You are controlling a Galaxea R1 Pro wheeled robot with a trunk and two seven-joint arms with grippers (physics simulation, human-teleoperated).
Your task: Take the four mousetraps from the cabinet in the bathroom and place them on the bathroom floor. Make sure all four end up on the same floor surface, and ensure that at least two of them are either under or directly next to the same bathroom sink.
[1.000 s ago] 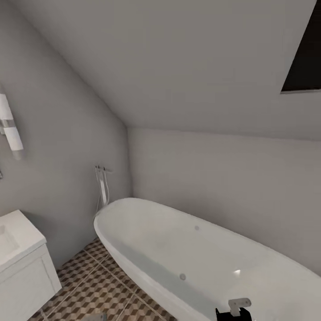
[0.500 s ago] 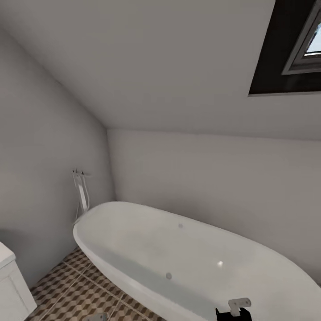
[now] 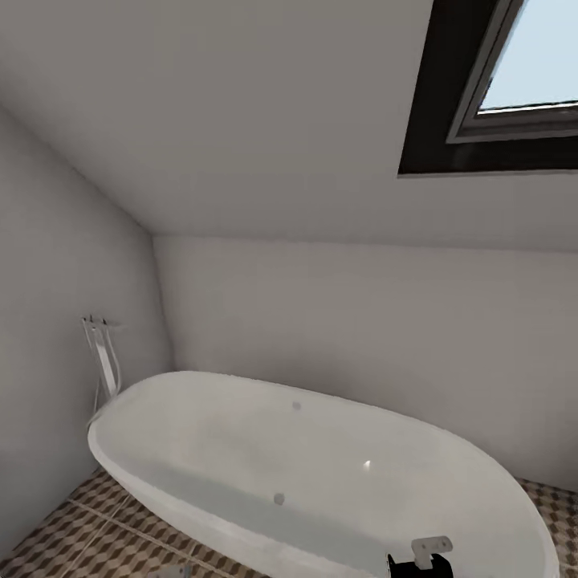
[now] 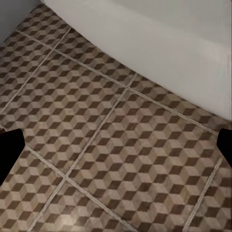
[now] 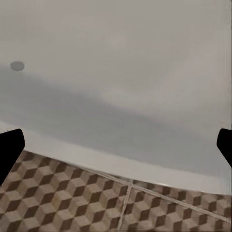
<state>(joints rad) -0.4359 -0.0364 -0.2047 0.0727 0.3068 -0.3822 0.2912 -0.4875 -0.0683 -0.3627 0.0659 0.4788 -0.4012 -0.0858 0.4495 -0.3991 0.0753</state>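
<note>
The mousetraps, the cabinet and the sink are out of view. The bathroom floor [image 4: 96, 145], tiled in a brown, beige and white cube pattern, lies under my left gripper [image 4: 116, 147]. Its black fingertips [image 4: 8, 152] stand far apart at the picture's two sides, open and empty. My right gripper [image 5: 116, 147] is open too, with nothing between its fingers, and hangs over the rim of a white bathtub [image 5: 116, 72] with floor tiles [image 5: 72, 203] just beside it. A black and white part of my right arm [image 3: 421, 559] shows at the head view's lower edge.
The long white oval bathtub [image 3: 305, 466] stands against the far wall under a sloped ceiling. A chrome tap and hose [image 3: 103, 361] rise at its left end. A dark-framed skylight [image 3: 498, 88] sits at the upper right. Floor tiles [image 3: 72, 538] show left of the tub.
The head view has swung to the right: the white vanity at the left has slid out of the picture and the skylight has come further in. The arms hold their pose.
</note>
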